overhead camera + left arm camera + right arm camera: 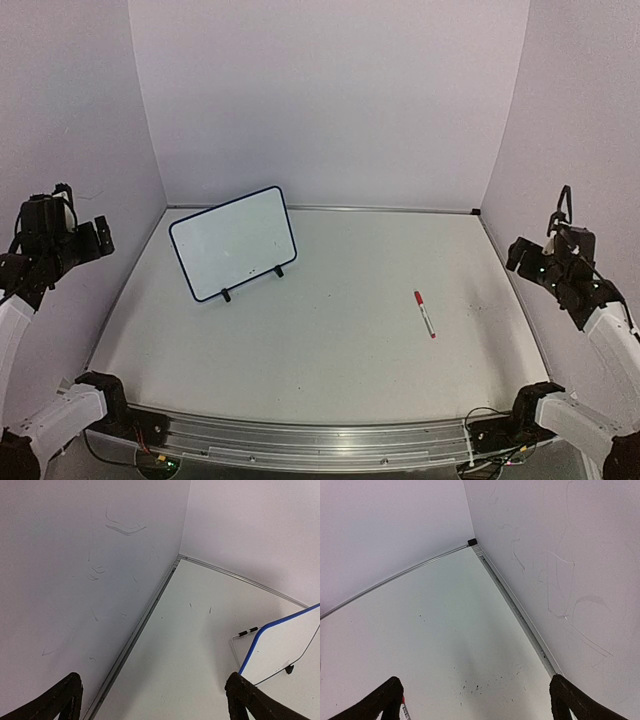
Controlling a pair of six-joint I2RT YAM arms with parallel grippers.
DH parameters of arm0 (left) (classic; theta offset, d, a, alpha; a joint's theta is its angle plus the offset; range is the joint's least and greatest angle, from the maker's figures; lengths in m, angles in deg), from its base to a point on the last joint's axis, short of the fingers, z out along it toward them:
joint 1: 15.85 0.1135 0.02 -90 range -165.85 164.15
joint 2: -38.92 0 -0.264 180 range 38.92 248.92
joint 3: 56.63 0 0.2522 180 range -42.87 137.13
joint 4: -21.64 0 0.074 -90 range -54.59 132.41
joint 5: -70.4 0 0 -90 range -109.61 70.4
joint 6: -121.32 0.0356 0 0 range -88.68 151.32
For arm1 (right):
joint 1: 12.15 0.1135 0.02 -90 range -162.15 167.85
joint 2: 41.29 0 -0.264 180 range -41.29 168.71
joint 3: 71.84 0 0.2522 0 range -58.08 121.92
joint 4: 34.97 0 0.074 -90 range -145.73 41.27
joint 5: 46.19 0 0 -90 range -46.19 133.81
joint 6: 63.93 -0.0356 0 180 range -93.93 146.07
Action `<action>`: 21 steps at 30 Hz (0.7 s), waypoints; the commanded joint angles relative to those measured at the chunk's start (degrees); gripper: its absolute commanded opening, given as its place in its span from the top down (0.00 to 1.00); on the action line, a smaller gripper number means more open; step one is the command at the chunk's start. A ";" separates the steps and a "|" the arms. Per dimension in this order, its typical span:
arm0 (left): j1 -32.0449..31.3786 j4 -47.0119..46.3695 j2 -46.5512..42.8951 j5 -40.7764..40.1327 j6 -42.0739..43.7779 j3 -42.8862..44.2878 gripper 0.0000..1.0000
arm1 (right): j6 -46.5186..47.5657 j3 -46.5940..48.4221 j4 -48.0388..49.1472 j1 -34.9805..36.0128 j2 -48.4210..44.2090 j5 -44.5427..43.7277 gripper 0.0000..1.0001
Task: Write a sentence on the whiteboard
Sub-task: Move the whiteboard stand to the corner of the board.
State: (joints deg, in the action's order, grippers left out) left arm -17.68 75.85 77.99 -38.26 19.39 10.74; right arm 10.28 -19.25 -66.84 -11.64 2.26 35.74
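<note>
Task start: blank, dark-framed white whiteboard (233,243), propped near the far-left corner of the table (330,370). Left gripper (152,692) and right gripper (472,692) are held wide open, empty; the red-and-white marker (425,313) near the right edge is to be grasped next.

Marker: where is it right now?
Top view: the marker lies flat on the right half of the table, well to the right of the whiteboard standing at the far left.

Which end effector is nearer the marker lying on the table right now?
Right. The right end effector hangs open just to the right of the marker. The left end effector hangs open at the opposite side, beyond the whiteboard, much farther away.
</note>
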 commanded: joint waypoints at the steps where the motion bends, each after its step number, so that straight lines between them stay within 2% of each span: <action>1: 0.07 -1.94 0.38 1.10 2.19 1.96 0.00 | 3.78 4.20 -2.01 -0.07 0.23 4.14 0.02; 7: 0.04 -4.39 5.14 6.43 4.54 5.45 0.00 | 4.92 7.53 -1.67 0.89 4.72 12.16 0.07; 9: 0.08 -5.28 7.97 7.78 3.11 7.00 0.00 | 5.38 10.00 -2.17 4.92 8.63 11.93 0.09; 11: 0.07 -7.77 8.86 9.45 0.76 6.35 0.00 | 6.41 12.97 -3.52 12.89 12.66 7.52 0.10; 12: 0.09 -8.86 8.76 10.11 0.41 5.75 0.00 | 6.63 13.40 -4.02 14.41 13.25 5.81 0.10; 14: 0.07 -12.60 7.52 11.91 -0.68 3.04 0.00 | 6.00 16.68 -5.07 24.00 18.80 2.48 0.11; 18: 0.07 -13.44 6.85 11.49 -0.70 1.00 0.00 | 4.03 19.43 -2.71 33.91 27.02 1.95 0.13; 19: 0.07 -13.42 7.11 11.82 -0.26 0.48 0.00 | 3.69 20.85 -1.36 37.34 31.51 2.10 0.14; 21: 0.07 -13.48 7.65 13.02 0.25 0.00 0.00 | 3.22 22.88 0.42 39.36 36.46 3.51 0.16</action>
State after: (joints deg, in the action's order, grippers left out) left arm -17.68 65.71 85.40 -27.75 19.46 11.70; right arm 15.04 -1.22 -69.33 22.20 29.69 39.98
